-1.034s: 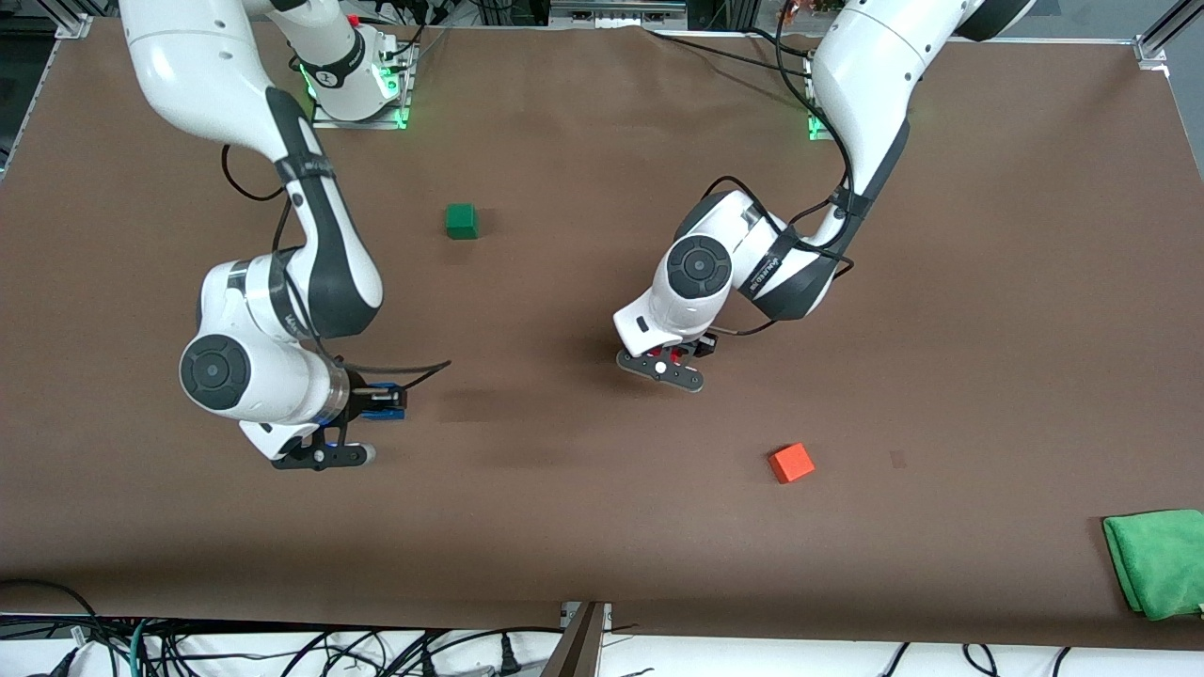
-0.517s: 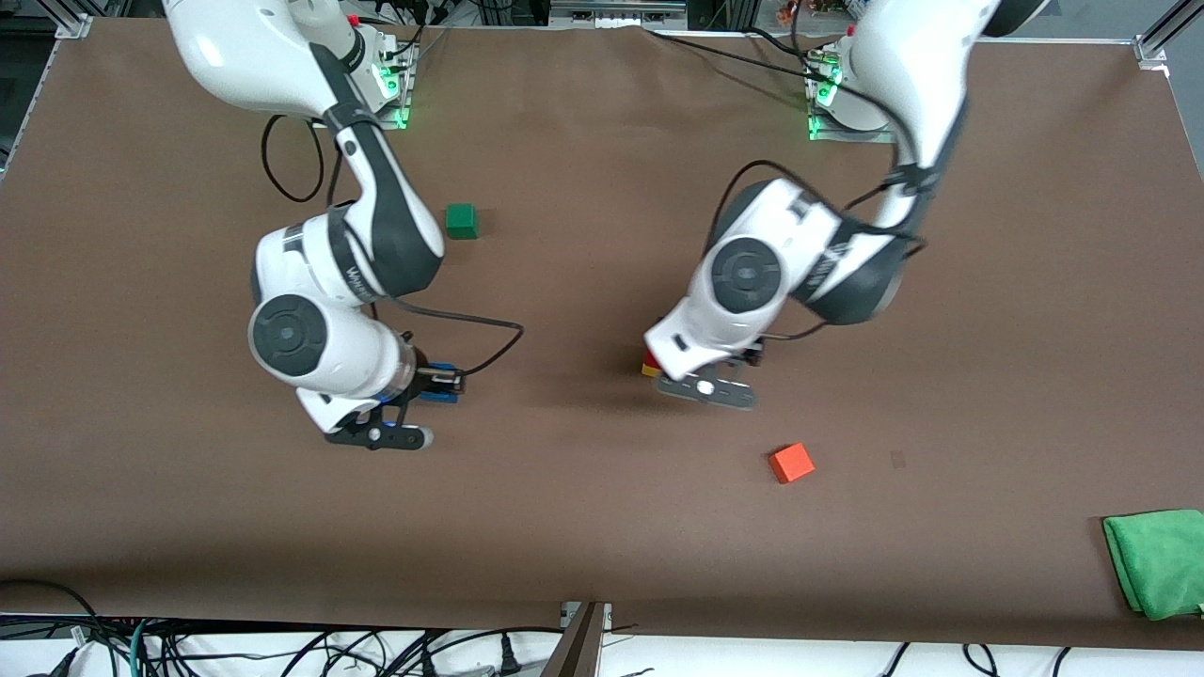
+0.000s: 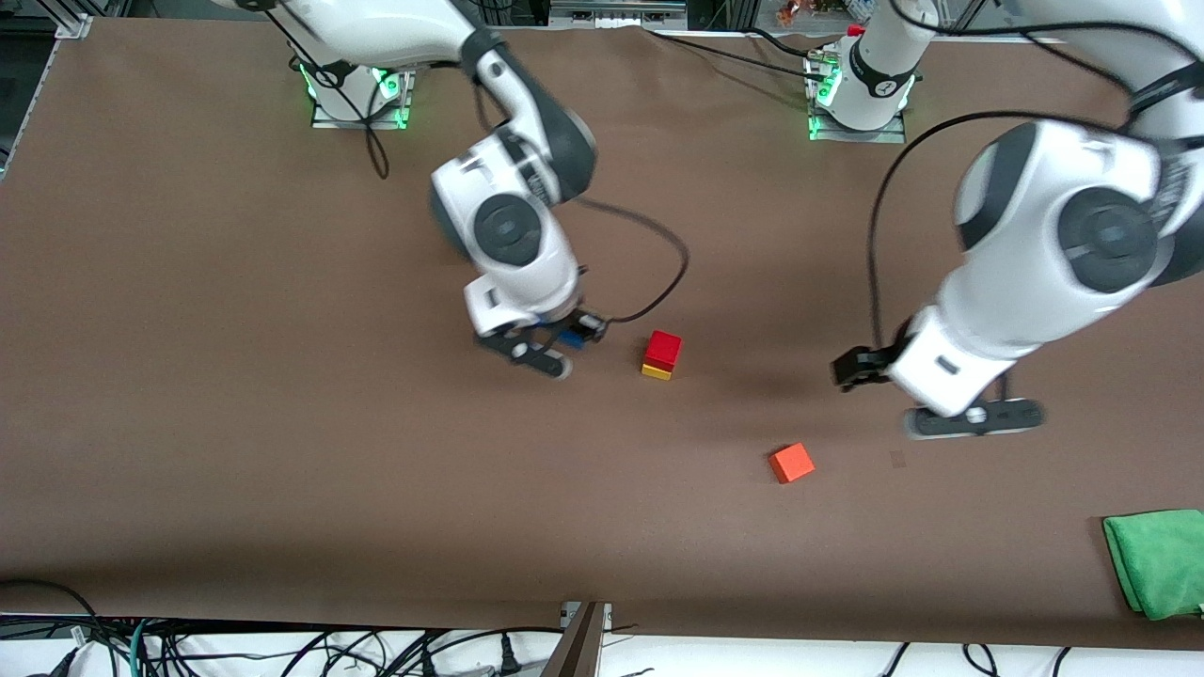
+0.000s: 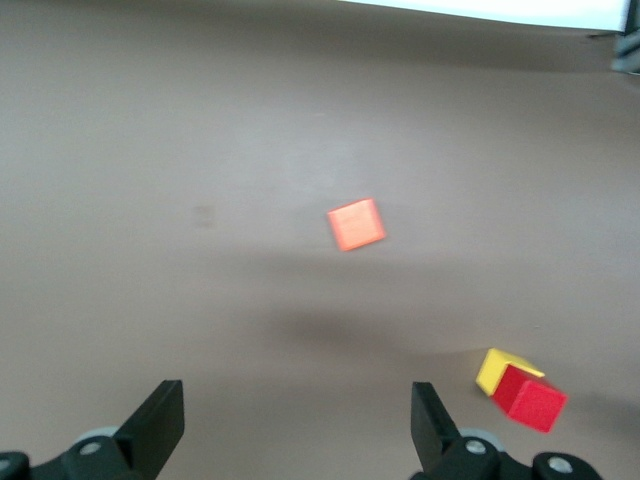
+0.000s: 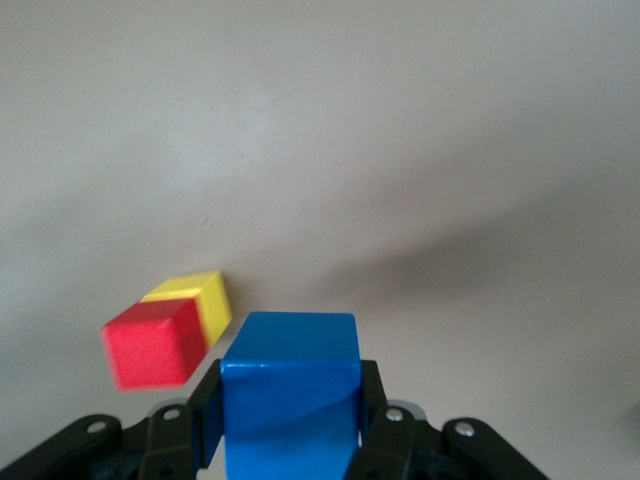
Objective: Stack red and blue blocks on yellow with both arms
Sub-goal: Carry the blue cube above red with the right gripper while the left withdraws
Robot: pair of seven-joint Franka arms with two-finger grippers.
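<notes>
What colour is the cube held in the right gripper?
Bright blue; the blue cube shows best in the right wrist view, clamped in the right gripper.

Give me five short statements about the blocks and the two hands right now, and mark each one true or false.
1. The red block sits on the yellow block. True.
2. The right hand holds the blue block. True.
3. The left hand grips the orange block. False: it is open and empty, and the orange block lies on the table.
4. The blue block already tops the stack. False: it is in the right hand, beside the stack.
5. A green cloth lies at the table's edge, toward the left arm's end. True.
</notes>
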